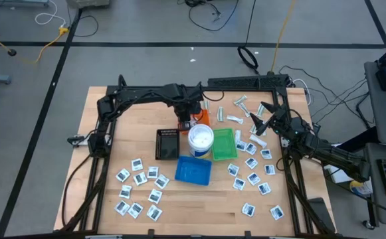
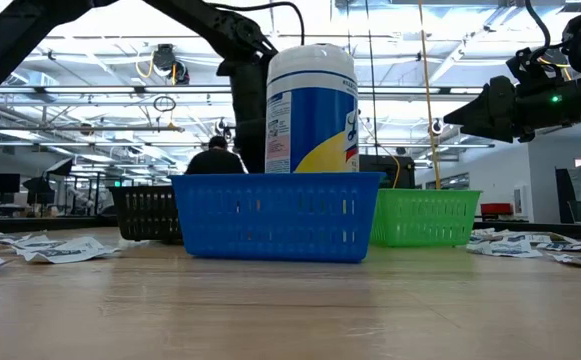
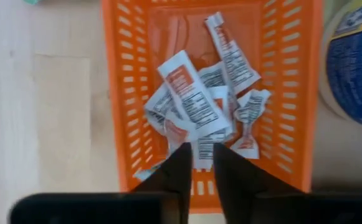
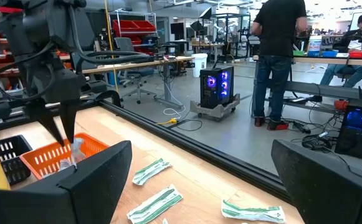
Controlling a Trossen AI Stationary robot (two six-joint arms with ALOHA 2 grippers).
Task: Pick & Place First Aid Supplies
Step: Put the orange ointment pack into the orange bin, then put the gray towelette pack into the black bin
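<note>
**Left claw parked over the orange tray, looks like a drop-off**

So the left claw [image 3: 198, 163] hangs right above the orange slotted plastic tray [image 3: 123, 93], fingers pointing down and only a narrow gap between them. I can't see anything pinched in there, so my guess is it's letting a packet go. The tray already holds a loose heap of red-marked white packets [image 3: 190, 93], which makes sense: this tray seems to be the bin for the red-printed ones, so they pile up however they fall.

The tray sits toward the far edge of the light wooden desk [image 1: 99, 166], next to the white round tub with a blue and yellow label [image 1: 200, 138]. Clustered around the tub are a black tray [image 1: 167, 143], a green tray [image 1: 224, 143] and a blue tray [image 1: 193, 170], probably one per kind of supply, kept central so both arms can reach.

Most of the stuff is still unsorted. The small flat white square packets with dark-blue print [image 1: 138, 192] lie scattered toward the near left corner, with another bunch along the right edge. The narrow pale wrapped strips with green print [image 4: 151, 170] lie near the far edge.

The right claw [image 1: 262, 119] waits near the far right corner with its fingers spread wide and empty, above the strips. Likely it's staying clear until the left arm backs off.
</note>
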